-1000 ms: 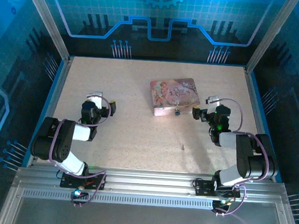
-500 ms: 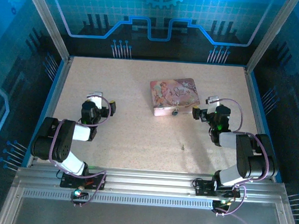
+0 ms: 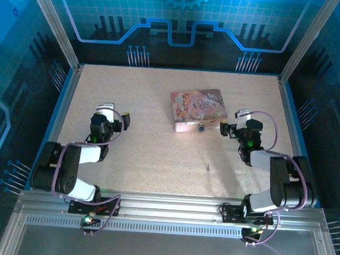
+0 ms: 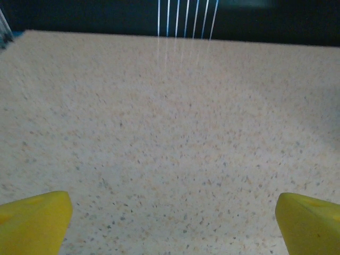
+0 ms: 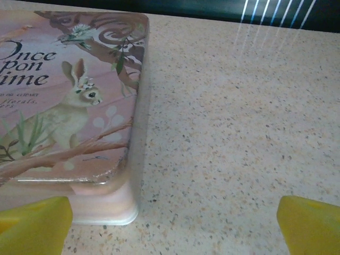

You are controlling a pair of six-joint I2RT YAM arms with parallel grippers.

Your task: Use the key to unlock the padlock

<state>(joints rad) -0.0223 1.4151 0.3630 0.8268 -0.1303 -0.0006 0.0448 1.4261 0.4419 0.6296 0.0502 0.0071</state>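
Speckled beige table is seen enclosed by blue-lit panels and metal posts, with both arms folded low near its front edge. On the left, the left arm is bent forward and the left jaws are spread wide apart with nothing between them. In the left wrist view its two yellow fingertips are set at opposite lower corners, and bare table is seen ahead of them. Well to the right of the left jaws, and just ahead and left of the right jaws, a pink illustrated tin lies flat. The padlock is seen at the near side wall of the tin, a little to the left of the right jaws; whether it touches the wall cannot be told. The key lies alone on the table, left of the right jaws and back toward the arm bases, apart from the padlock and well to the right of the left jaws. On the right, the right arm is bent forward and the right jaws are likewise held wide open and empty. In the right wrist view a corner of the tin is seen just ahead of the left yellow fingertip.
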